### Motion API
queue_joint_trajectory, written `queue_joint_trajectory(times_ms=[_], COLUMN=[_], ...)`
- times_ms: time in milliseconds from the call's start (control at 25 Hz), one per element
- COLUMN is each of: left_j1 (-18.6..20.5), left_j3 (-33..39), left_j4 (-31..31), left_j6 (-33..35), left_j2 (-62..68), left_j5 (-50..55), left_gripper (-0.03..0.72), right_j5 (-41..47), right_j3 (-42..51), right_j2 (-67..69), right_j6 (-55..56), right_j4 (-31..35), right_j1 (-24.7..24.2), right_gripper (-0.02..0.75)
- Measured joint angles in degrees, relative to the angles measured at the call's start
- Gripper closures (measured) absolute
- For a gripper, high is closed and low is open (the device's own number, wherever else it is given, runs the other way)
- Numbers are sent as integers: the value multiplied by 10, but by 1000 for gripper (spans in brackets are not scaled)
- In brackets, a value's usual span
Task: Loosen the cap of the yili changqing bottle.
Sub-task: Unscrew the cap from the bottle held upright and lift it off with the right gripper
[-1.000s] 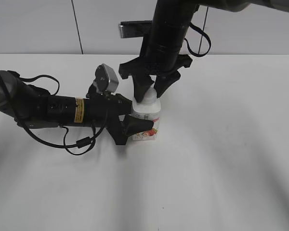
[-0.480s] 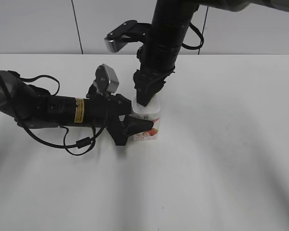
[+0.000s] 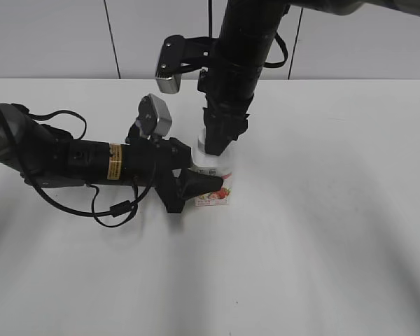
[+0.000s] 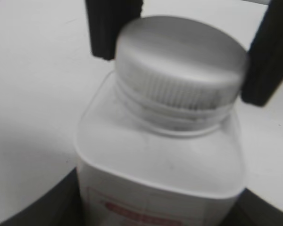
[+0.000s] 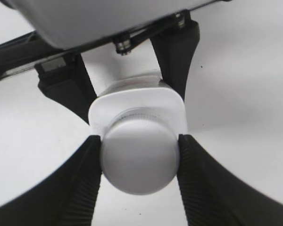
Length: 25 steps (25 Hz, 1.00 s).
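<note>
The yili changqing bottle, white with a strawberry label, stands upright on the white table. My left gripper lies low from the left and is shut on the bottle's body. My right gripper comes down from above and is shut on the white cap, one black finger on each side. The cap also shows in the left wrist view with the right gripper's fingers against it. In the exterior view the cap is mostly hidden by the right gripper.
The white table spreads around the bottle. The left arm's cables lie on the table to the left. A grey panelled wall stands behind.
My right gripper has turned about its vertical axis on the cap; its wrist camera has swung round to the left side. The bottle and left gripper have stayed in place.
</note>
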Motion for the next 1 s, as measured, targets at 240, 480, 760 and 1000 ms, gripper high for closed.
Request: queue_joint_trajectory(times_ms=[240,480,760,1000], left_j1=[0,0,0,0], left_j3=[0,0,0,0], left_j4=[2,3,3,3], left_j6=[0,0,-1,-1], left_j2=[0,0,0,0], left_j5=[-4,-4,-4,-12], left_gripper=[288,290,291,291], right_j5=[3,3,3,2], right_j3=[-1,-1,-1,-1], right_j2=[0,0,0,0], right_j6=[-50,-52,-52,-54], right_j4=[1,1,2,7], right_j1=[0,0,0,0], right_gripper=[349,349,349,281])
